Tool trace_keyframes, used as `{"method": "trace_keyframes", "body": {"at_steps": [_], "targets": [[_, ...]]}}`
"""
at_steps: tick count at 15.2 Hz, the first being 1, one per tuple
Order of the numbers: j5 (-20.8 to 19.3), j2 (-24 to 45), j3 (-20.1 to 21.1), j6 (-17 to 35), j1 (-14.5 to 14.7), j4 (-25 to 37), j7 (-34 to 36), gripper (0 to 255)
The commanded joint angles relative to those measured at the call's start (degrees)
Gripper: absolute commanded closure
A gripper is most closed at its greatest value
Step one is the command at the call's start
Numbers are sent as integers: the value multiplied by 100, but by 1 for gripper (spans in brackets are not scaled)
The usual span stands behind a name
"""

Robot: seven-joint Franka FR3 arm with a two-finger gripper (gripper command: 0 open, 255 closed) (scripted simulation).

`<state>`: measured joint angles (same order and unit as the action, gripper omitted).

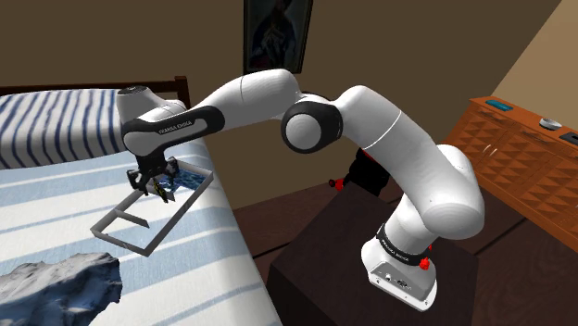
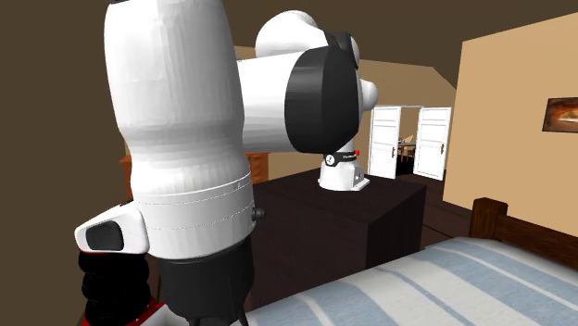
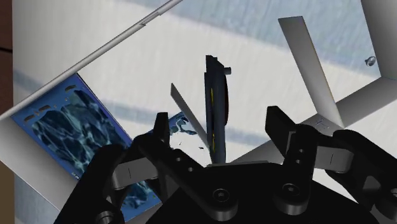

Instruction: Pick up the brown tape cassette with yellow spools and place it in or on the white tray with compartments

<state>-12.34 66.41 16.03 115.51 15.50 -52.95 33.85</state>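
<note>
the all-black two-finger gripper [image 3: 218, 116] stands open. the thin dark cassette with a yellow stripe [image 3: 214, 83] sits edge-on between its fingers, untouched, within the white compartmented tray [image 3: 306, 58]. best to lift straight up without nudging it.

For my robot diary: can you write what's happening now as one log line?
gripper: open | cassette: on edge between fingers, untouched | tray: under gripper, on striped bed
</note>
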Motion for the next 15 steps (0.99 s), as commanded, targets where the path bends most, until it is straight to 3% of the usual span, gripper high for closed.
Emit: {"method": "trace_keyframes", "body": {"at_steps": [1,7,15], "targets": [[0,-2,0,3,-2,-7,0,0],[47,-394,50,-410,-42,13,-17,0],[47,-394,50,-409,-42,12,-17,0]]}}
